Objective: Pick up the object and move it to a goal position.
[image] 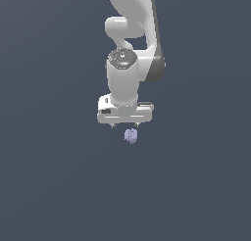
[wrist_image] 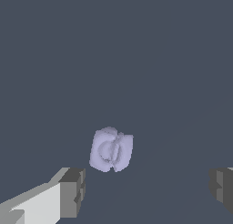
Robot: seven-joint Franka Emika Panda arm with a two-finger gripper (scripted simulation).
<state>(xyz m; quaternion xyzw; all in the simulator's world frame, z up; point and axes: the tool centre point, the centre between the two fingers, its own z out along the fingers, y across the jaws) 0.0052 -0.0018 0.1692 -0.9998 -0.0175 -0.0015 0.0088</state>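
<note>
While the tool (image: 124, 124) hangs wide open and empty, the blob (image: 130, 135) lies just below it.

No readable text, labels, brands, numbers or signs anywhere in either view.

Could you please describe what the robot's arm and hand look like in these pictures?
The arm is smooth glossy white with rounded links and dark grey joint sections. The hand has a wide white body with a small black marking; its fingers end in blocky grey pads. No cables are visible.
</note>
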